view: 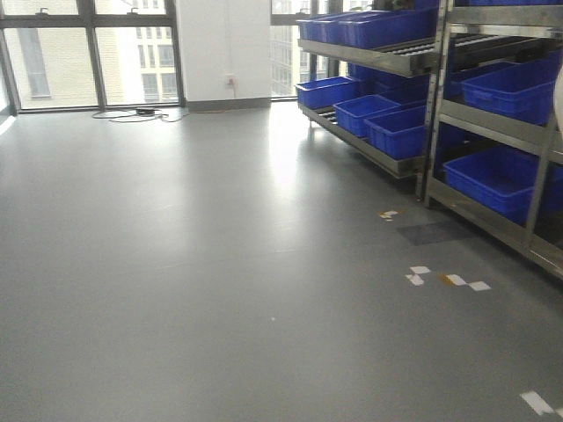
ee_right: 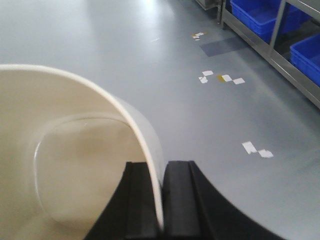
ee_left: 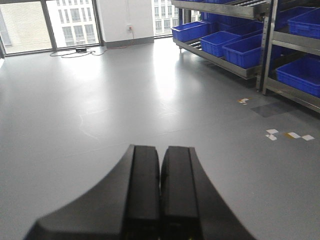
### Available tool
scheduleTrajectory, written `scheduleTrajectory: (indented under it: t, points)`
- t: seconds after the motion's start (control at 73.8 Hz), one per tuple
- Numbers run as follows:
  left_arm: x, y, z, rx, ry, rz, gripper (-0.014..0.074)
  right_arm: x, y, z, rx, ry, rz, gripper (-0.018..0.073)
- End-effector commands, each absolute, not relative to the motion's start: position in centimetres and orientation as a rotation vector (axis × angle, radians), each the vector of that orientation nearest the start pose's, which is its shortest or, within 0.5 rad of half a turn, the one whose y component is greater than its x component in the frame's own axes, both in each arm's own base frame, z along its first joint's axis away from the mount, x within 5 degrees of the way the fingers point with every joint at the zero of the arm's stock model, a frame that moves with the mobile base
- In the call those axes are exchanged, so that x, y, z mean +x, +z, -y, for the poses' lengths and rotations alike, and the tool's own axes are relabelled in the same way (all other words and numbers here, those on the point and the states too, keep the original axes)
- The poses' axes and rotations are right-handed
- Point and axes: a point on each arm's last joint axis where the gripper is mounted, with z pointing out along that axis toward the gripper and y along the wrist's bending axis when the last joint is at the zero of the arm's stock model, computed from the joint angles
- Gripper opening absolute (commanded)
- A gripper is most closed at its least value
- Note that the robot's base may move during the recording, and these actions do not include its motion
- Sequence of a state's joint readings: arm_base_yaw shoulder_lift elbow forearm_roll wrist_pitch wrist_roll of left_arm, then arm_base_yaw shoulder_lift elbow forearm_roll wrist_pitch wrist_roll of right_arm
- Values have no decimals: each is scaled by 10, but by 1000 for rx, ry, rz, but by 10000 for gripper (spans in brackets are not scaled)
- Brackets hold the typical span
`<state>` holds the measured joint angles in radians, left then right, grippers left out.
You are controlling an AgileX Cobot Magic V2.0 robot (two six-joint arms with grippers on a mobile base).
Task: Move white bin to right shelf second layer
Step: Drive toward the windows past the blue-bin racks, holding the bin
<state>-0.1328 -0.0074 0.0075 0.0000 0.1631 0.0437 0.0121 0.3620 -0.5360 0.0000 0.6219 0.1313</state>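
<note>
The white bin [ee_right: 75,150] fills the left of the right wrist view, cream and glossy, with its inside facing the camera. My right gripper [ee_right: 159,163] is shut on its rim, one finger inside the wall and one outside, and holds it above the grey floor. My left gripper [ee_left: 161,149] is shut with nothing between its fingers, pointing over bare floor. In the front view the steel racks stand on the right. The nearer rack's middle level [view: 488,121] carries blue crates. Neither gripper appears in the front view.
Blue crates [view: 400,127] fill the rack levels along the right wall. White and yellow tape marks [view: 444,279] lie on the floor in front of the racks. Windows and a cable [view: 132,114] are at the far end of the room.
</note>
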Motion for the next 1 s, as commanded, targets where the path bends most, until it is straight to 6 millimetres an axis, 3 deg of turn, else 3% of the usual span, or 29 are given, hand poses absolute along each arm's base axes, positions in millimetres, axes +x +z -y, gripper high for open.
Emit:
scheduleTrajectory:
  t: [0.0,0.989]
  points:
    - [56,192,8,138,-76,-1578,85,73,330,-1,113,104,-1809,47]
    - [56,192,8,138,-76,-1578,85,73,330,-1,113,104,-1809,47]
